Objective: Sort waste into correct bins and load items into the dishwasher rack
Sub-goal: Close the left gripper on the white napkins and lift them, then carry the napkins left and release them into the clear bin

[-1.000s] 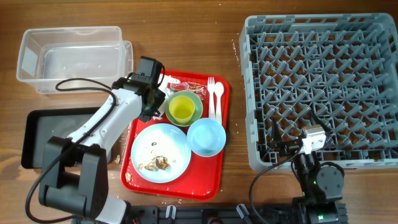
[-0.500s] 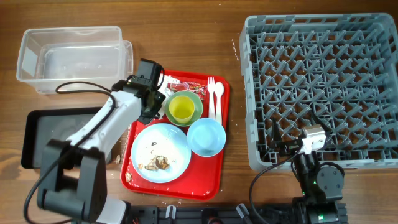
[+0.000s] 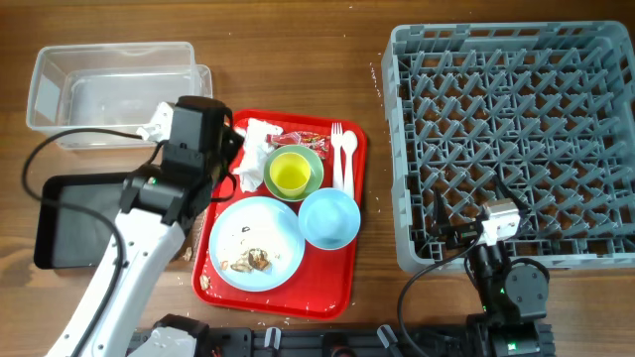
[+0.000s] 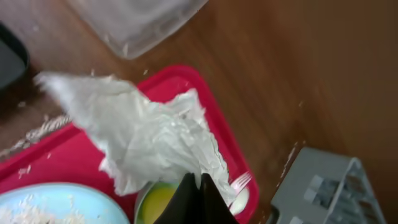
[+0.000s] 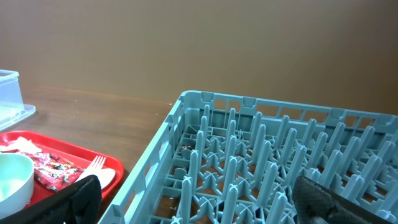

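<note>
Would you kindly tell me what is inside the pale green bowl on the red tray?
A yellow cup stands inside the pale green bowl. The cup hides the bowl's floor, and from overhead the white napkin hanging beside it leaves the bowl's left rim in view.

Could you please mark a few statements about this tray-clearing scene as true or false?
1. The left gripper is shut on a crumpled white napkin. True.
2. The blue bowl is already in the rack. False: it sits on the red tray.
3. The yellow cup stands inside the green bowl. True.
4. The right gripper is holding the fork. False: it is open and holds nothing; the fork lies on the red tray beside the spoon.
</note>
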Motion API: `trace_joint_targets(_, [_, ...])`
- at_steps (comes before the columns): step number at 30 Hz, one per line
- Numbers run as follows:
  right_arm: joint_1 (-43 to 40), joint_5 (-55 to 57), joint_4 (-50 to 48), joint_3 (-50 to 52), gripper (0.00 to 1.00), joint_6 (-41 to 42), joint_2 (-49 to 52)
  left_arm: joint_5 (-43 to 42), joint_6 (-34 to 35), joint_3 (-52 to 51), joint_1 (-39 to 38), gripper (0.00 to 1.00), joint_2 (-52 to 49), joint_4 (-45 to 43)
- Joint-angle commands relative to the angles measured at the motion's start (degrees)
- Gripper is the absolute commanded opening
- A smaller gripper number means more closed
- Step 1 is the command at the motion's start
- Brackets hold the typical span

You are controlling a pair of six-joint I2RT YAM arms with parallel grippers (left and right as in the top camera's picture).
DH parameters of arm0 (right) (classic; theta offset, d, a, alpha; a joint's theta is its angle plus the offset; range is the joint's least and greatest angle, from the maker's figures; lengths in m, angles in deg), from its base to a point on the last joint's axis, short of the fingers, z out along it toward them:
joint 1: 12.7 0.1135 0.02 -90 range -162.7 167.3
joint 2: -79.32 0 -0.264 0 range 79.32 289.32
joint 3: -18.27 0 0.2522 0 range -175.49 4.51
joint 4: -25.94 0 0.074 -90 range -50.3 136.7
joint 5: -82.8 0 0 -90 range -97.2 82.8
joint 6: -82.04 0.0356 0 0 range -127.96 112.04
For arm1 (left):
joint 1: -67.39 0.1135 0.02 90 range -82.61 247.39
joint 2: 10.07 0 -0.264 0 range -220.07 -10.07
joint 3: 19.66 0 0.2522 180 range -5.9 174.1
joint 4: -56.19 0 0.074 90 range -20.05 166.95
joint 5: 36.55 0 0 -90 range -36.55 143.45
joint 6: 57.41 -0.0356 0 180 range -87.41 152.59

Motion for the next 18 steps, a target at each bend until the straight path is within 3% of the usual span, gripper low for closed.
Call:
trace_joint_targets(1, [-0.35,-0.11,-0.15,0.09,1.00,-0.50,-0.46,18.29,-0.90,0.02,0.63,0.04,2.21,-6.01])
trace_joint_targets(3, [-0.35,-0.11,-0.15,0.09,1.00,-0.50,-0.46,25.03,-1.49,0.02,2.95,0.04,1.42,-11.39])
trace_joint_targets(5, [-0.35,-0.11,-0.15,0.09,1.00,-0.50,-0.46,24.96,-6.32,0.02,5.25,0.04,0.00,-15.54])
trace_joint_targets(9, [-0.35,-0.11,-0.15,0.09,1.00,-0.48,-0.46,19.82,-17.66,0.02,11.28,0.04,-5.29,-23.39])
trace_joint_targets(11, [-0.35,-0.11,-0.15,0.09,1.00,-0.50,-0.46,12.90,-25.20,0.02,15.02,0.10,-9.18,-27.91])
trace_joint_targets(13, [-0.35,-0.11,-0.15,0.09,1.00,-0.50,-0.46,1.75,-34.95,0.07,19.08,0.28,-13.16,-32.11])
trace_joint_targets(14, [-0.35,-0.11,-0.15,0.09,1.00,-0.50,-0.46,-0.81,-37.16,0.07,20.59,0.44,-14.38,-32.52])
trace_joint_targets(15, [-0.35,-0.11,-0.15,0.09,1.00,-0.48,-0.46,-1.88,-37.40,0.07,21.99,0.66,-15.21,-32.37])
trace_joint_targets(16, [-0.35,-0.11,-0.15,0.09,1.00,-0.50,-0.46,-2.60,-37.42,0.07,23.10,0.99,-15.58,-31.67])
trace_joint_targets(18, [-0.35,-0.11,-0.15,0.09,1.00,-0.50,-0.46,-5.25,-37.38,0.07,24.24,0.99,-15.26,-30.16])
